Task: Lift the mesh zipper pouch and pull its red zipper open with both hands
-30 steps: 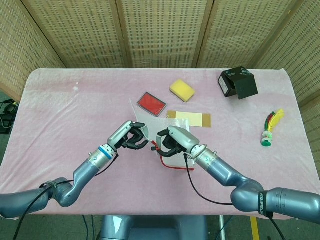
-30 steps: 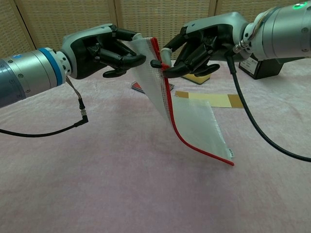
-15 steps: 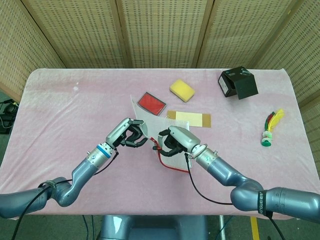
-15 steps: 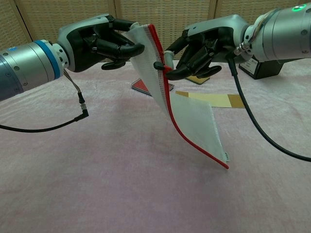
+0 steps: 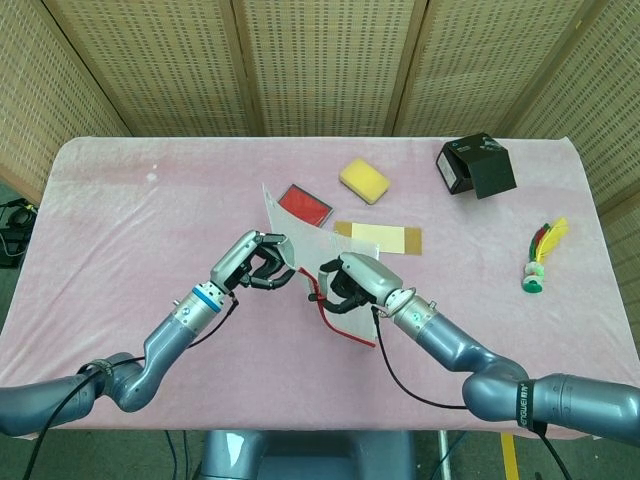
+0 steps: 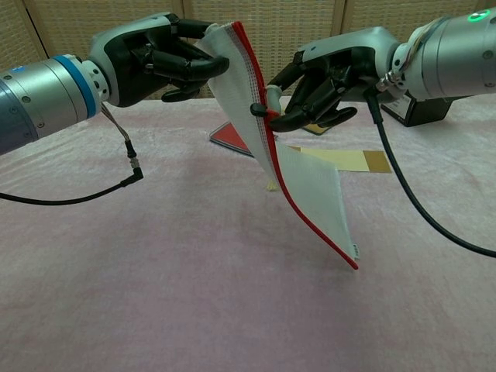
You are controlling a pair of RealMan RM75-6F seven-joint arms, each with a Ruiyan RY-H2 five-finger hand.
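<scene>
The worktop [image 5: 120, 200], draped in pink cloth, fills most of the head view. The mesh pouch [image 6: 310, 186] hangs clear of it between the two hands, its long axis slanting from the top corner by the left hand down and away to a free lower corner on the robot's right. The red zipper [image 6: 291, 198] runs along that same slant, on the edge facing the chest camera.

The left hand [image 6: 151, 54] has its fingers closed round the upper corner of the pouch and carries its weight. The right hand [image 6: 329, 74] sits just beside the edge, a little below that corner, its fingers [image 6: 273, 105] pinched on what looks like the zipper pull [image 6: 260, 111]. I judge that the opening move turns on this: the pull lies near the high end, so the right hand must draw it down the slant, away from the left hand, which anchors the top.

Whether any teeth have parted above the pull is hard to make out. From the head view both hands cover the upper pouch. A red card [image 5: 303, 203], a yellow sponge [image 5: 364, 180] and a black box [image 5: 478, 166] lie well apart, towards the far side.
</scene>
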